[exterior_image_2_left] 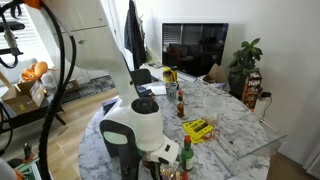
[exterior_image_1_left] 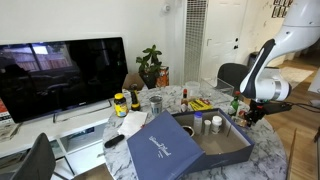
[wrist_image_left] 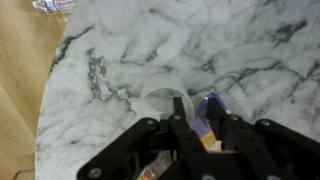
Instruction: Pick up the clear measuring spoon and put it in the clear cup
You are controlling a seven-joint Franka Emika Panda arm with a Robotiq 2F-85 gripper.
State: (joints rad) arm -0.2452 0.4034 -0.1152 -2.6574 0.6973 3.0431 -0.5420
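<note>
Although the wrist view is soft, it shows the black two-fingered gripper (wrist_image_left: 201, 120) low over the round white marble table with grey veins (wrist_image_left: 120, 50). The gripper is near the table's edge, where pale wooden floor (wrist_image_left: 18, 90) shows beside it. Just beyond the fingertips, resting on the marble, lies a clear round-rimmed piece (wrist_image_left: 150, 100). Whether it is the measuring spoon's bowl or the cup I cannot tell. Between the two fingers sits a small purple-blue thing (wrist_image_left: 208, 108). The gap there is narrow, but I cannot tell whether the jaws grip it or merely stand over it. In an exterior view the white robot arm (exterior_image_1_left: 275, 55) bends down from the upper corner, with the gripper (exterior_image_1_left: 249, 113) at the table's rim. Near it on the marble stands an open navy-blue cardboard box (exterior_image_1_left: 160, 150), its lid leaning outward. Behind the box lies a flat yellow packet (exterior_image_1_left: 200, 104).
</note>
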